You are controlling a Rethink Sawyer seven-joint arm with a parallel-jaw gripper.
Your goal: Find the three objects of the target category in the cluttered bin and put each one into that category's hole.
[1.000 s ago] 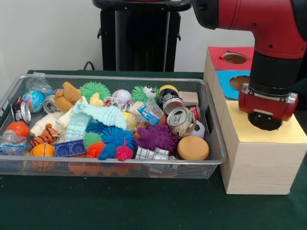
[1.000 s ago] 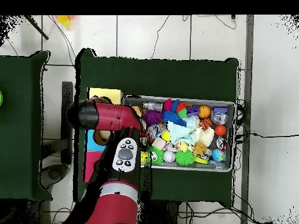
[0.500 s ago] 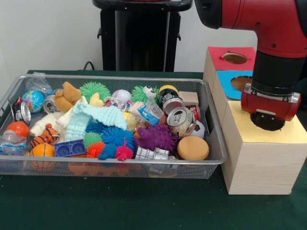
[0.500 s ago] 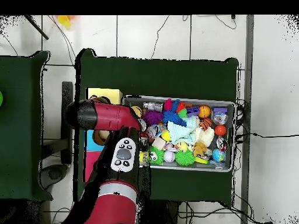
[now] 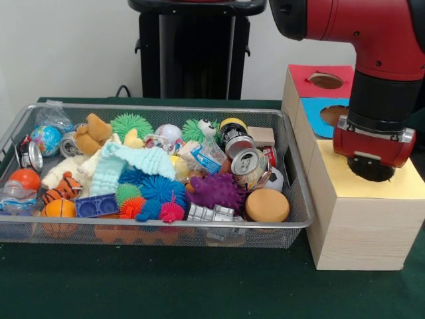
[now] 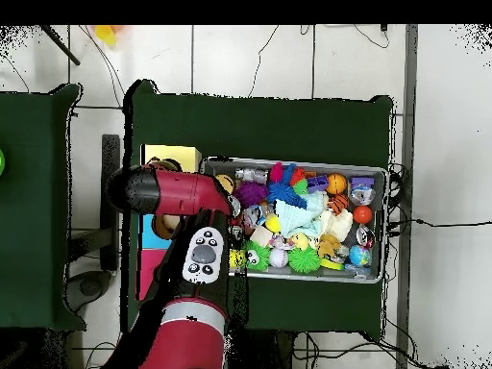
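Wooden and topped with coloured panels, the box stands just beside the right end of the wire-mesh bin in the front view; a red panel with a hole lies farthest back, a blue panel with a hole comes next, and a yellow panel is nearest the camera. The yellow panel's hole is partly hidden behind the arm. The gripper is held over the yellow panel; whether its jaws are apart or together cannot be told, and nothing is seen in them. In the bin, crushed cans, a purple spiky ball, a tan sponge disc, a teddy bear and a pale green cloth are piled together. A green-covered bench carries bin and box.
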